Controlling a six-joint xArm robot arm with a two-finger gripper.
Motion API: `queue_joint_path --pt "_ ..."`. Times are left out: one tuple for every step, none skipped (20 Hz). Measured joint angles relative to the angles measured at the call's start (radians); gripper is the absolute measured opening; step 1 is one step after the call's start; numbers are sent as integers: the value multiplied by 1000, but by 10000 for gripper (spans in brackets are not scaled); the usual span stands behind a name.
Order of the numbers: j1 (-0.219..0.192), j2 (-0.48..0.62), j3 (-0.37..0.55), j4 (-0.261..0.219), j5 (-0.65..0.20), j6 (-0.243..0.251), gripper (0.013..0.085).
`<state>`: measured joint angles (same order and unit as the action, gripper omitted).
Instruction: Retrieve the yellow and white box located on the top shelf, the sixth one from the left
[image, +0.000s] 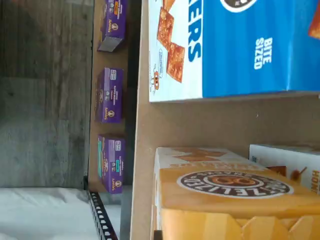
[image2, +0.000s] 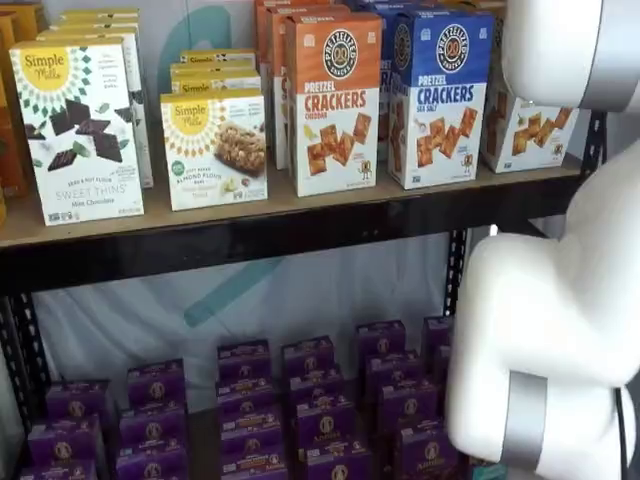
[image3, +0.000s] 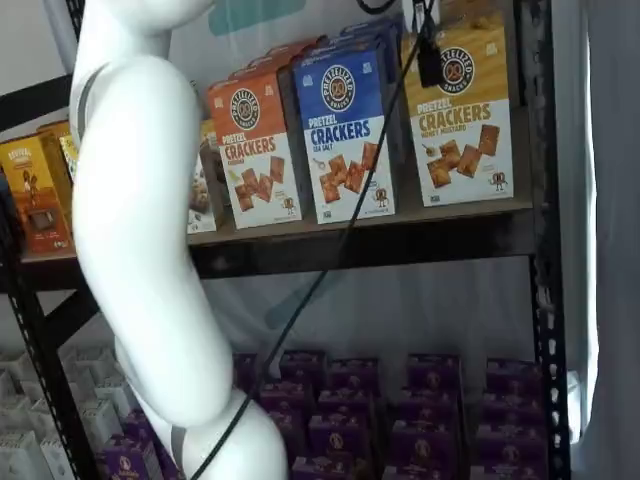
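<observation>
The yellow and white box (image3: 465, 110) stands upright at the right end of the top shelf (image3: 380, 225), beside a blue box (image3: 345, 130). In a shelf view the white arm hides most of this box (image2: 522, 130). The wrist view shows it close up, with its round dark logo (image: 235, 186) on yellow. Of my gripper (image3: 430, 62) only a black piece shows, hanging from the view's top edge with a cable, in front of the box's upper left corner. I cannot tell whether it is open or touching the box.
An orange Pretzel Crackers box (image2: 333, 100) and white Simple Mills boxes (image2: 80, 130) stand further left on the top shelf. Several purple boxes (image2: 300, 400) fill the lower level. A black perforated upright (image3: 540, 200) stands just right of the yellow and white box. The white arm (image3: 140, 230) crosses the front.
</observation>
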<state>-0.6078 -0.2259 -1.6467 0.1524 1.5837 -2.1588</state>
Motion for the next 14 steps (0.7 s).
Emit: queue_joint_path --pt "-2 0 -3 1 2 -1 570" --pt "-4 1 -6 3 6 -3 570" --pt "-8 1 -11 7 11 -5 570" --pt "-13 0 -13 11 14 -8 570" --pt "-17 -2 -14 14 15 -11 570" --pt "-23 -6 -13 18 17 -16 570" --pt "-27 -11 -10 21 18 -20 570" --pt "-32 -20 -4 22 18 -25 570" --pt "-39 -31 5 25 18 -31 570" --pt "-43 -40 13 27 17 -35 570" --pt "-49 -50 22 30 17 -40 570" --pt "-56 -59 28 35 22 -45 570" --pt "-63 -68 31 39 31 -49 570" --pt "-69 -76 33 42 41 -53 570"
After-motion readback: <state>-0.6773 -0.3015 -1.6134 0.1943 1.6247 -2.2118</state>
